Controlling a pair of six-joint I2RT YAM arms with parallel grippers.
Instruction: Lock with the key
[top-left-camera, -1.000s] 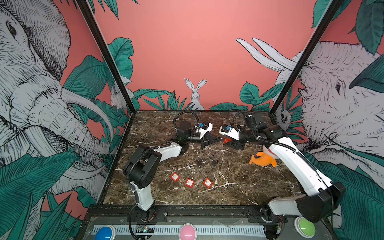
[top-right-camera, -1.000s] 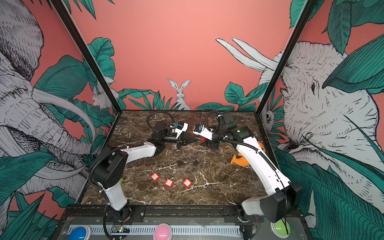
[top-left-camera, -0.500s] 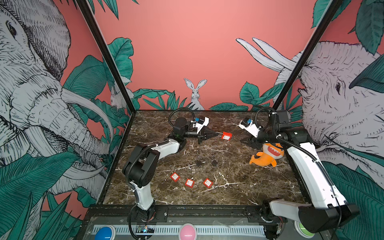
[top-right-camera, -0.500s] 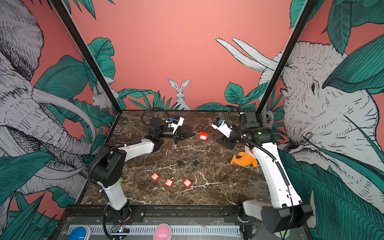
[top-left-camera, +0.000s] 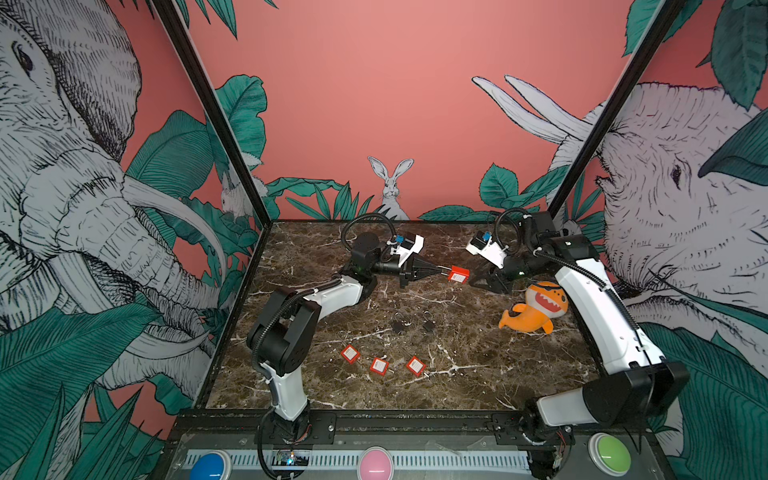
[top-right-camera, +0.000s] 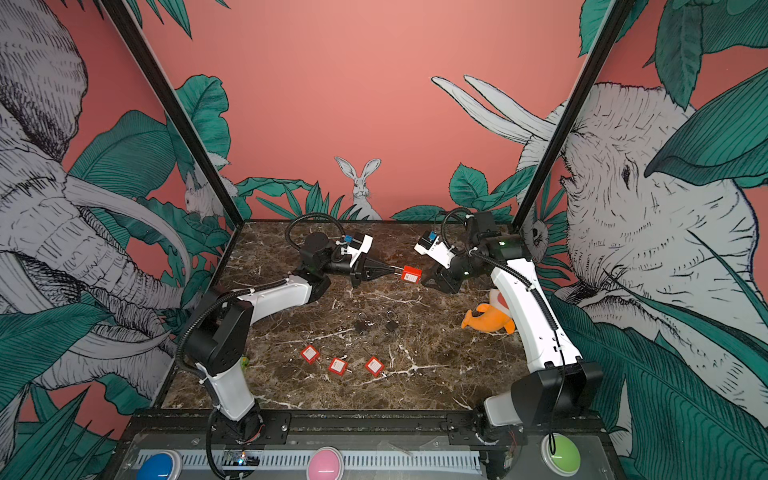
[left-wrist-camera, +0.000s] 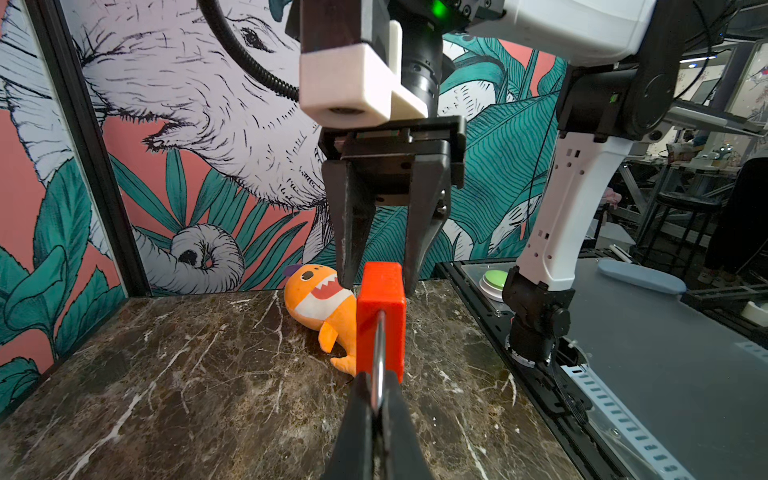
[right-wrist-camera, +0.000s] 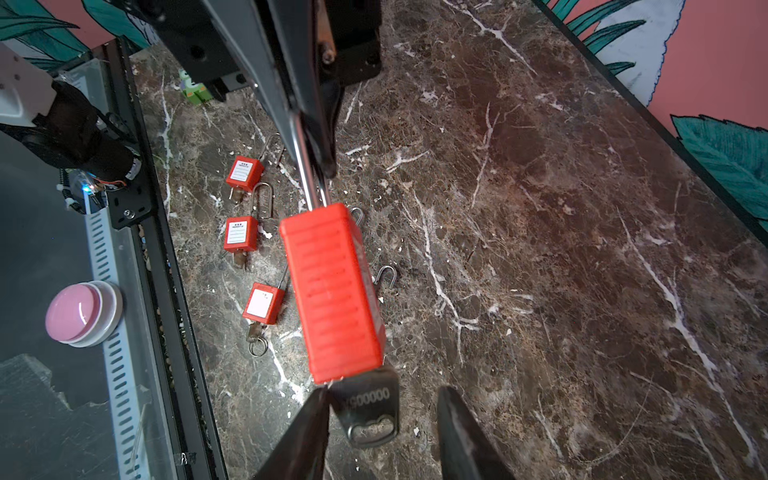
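While left end effector (top-left-camera: 439, 272) pinches the padlock (top-left-camera: 458, 275) shackle, right end effector (top-left-camera: 473, 281) straddles its key (right-wrist-camera: 372, 409), unclosed.

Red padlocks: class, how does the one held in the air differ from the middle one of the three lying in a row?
The held padlock is off the table, shackle pinched in the left gripper's fingers; the middle padlock lies flat on it, untouched. In the right wrist view the held padlock shows a ribbed side, the middle padlock its white label. Both have red bodies.
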